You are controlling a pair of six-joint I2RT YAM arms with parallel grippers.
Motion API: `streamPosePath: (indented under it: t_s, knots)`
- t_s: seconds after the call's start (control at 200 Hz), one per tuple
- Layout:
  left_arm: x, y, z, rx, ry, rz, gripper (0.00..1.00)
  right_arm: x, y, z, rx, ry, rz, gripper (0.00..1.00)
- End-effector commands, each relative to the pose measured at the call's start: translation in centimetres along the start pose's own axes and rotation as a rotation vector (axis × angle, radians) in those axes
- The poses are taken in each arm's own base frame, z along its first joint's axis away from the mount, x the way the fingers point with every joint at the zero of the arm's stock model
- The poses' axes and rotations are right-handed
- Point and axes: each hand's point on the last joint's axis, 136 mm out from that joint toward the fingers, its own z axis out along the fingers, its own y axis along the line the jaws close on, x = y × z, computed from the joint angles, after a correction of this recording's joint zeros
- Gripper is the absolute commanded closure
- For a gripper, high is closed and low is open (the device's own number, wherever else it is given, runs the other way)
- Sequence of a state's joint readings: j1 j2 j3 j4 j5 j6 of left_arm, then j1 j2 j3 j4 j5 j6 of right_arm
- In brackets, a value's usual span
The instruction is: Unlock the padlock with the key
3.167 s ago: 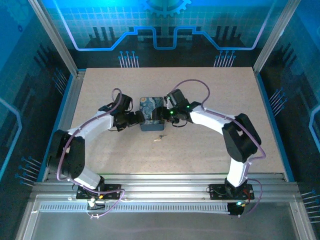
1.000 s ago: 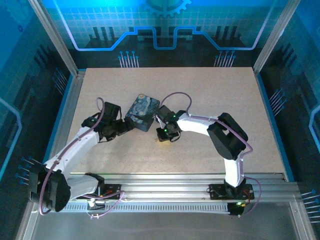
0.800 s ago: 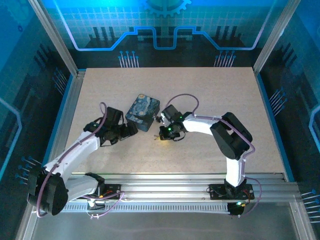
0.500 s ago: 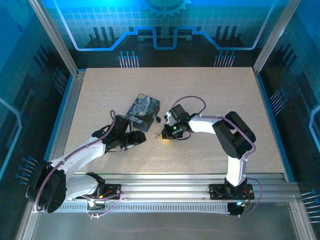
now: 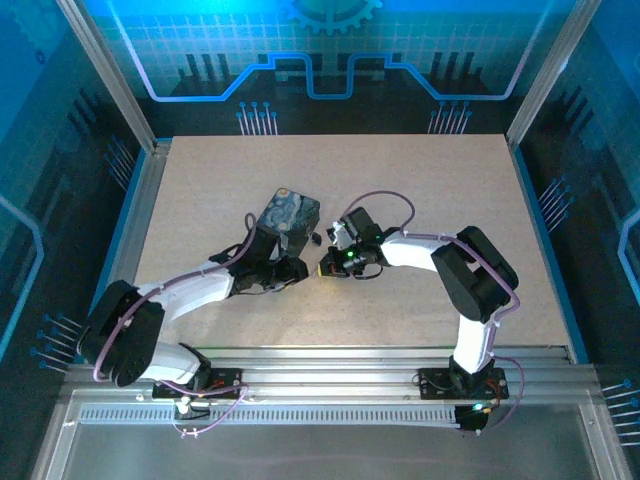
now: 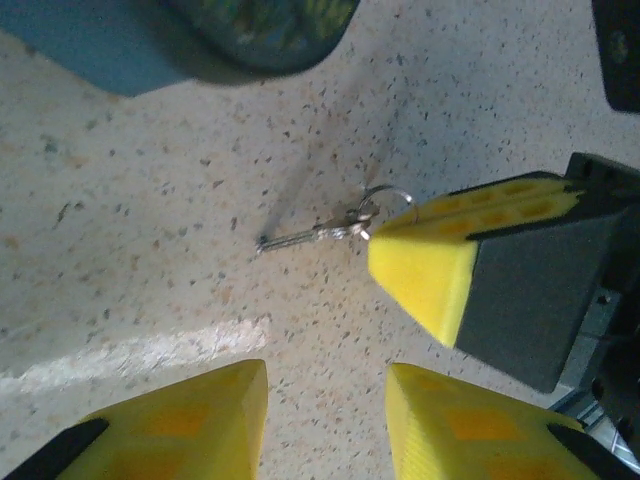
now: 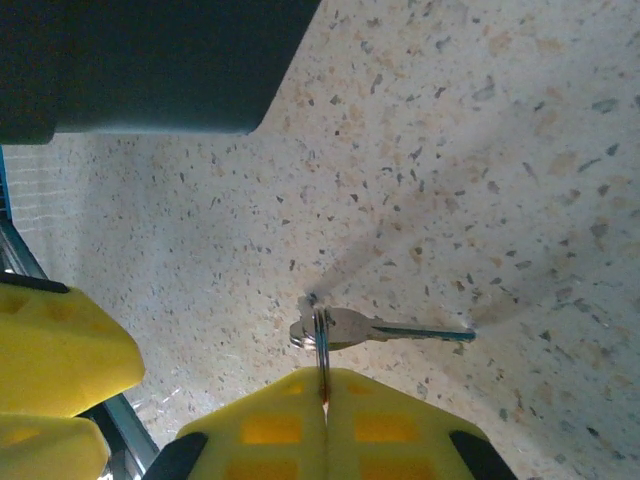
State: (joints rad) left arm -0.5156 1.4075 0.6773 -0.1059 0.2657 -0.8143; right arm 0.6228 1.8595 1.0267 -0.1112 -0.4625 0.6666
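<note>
At five o'clock from the tin (image 5: 288,214), the right gripper (image 7: 322,388) pinches the key (image 7: 385,329) by its ring; the left gripper (image 6: 325,400) gapes empty; the padlock (image 5: 316,239) looks untried yet.

Tin (image 6: 250,30) blurred, cropped by the left wrist view's top edge; ring of the key (image 7: 390,328) partly buried within the right gripper (image 7: 325,392).

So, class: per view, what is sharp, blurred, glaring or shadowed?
Left wrist: key sharp, tin blurred, pale glare streak on the table. Right wrist: key sharp, soft shadows trailing up-right. Top external: blue glow from the backdrop tints the scene.
</note>
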Motion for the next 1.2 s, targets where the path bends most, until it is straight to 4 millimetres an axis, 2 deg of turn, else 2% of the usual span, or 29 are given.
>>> streamPosePath:
  t_s: [0.0, 0.115, 0.205, 0.335, 0.455, 0.625, 0.745, 0.93, 1.066, 1.196]
  knots:
    - [-1.3, -1.4, 0.2, 0.018, -0.032, 0.012, 0.63, 0.7, 0.6, -0.4, -0.015, 0.009, -0.001, 0.98]
    - [-1.5, -0.7, 0.6, -0.013, -0.037, -0.006, 0.60, 0.9, 0.1, -0.4, 0.005, 0.021, 0.011, 0.96]
    - [-1.5, -0.1, 0.6, -0.034, -0.042, -0.021, 0.59, 1.0, -1.6, -0.4, 0.097, 0.031, 0.020, 0.84]
    - [-1.4, 0.5, -0.3, -0.071, -0.059, -0.014, 0.57, 1.2, -2.8, -0.8, 0.177, 0.037, -0.008, 0.72]
    - [-1.6, 1.1, -1.5, -0.092, -0.079, -0.005, 0.55, 1.0, -2.3, -1.4, 0.189, 0.034, -0.038, 0.58]
    - [-1.8, 1.9, -2.5, -0.096, -0.097, -0.023, 0.54, 0.5, -0.9, -0.5, 0.189, 0.035, -0.057, 0.50]
    - [-1.7, 2.3, -2.8, -0.096, -0.100, -0.030, 0.54, 0.2, -0.6, 0.7, 0.226, 0.044, -0.054, 0.48]
    - [-1.5, 2.8, -3.3, -0.103, -0.104, -0.032, 0.54, -0.3, -1.9, 1.3, 0.388, 0.049, -0.069, 0.49]
    - [-1.6, 3.2, -3.9, -0.102, -0.117, -0.039, 0.54, -0.3, -2.5, 1.4, 0.479, 0.062, -0.112, 0.54]
    - [-1.6, 3.6, -4.1, -0.101, -0.120, -0.047, 0.54, 0.0, -3.9, 1.9, 0.542, 0.086, -0.105, 0.61]
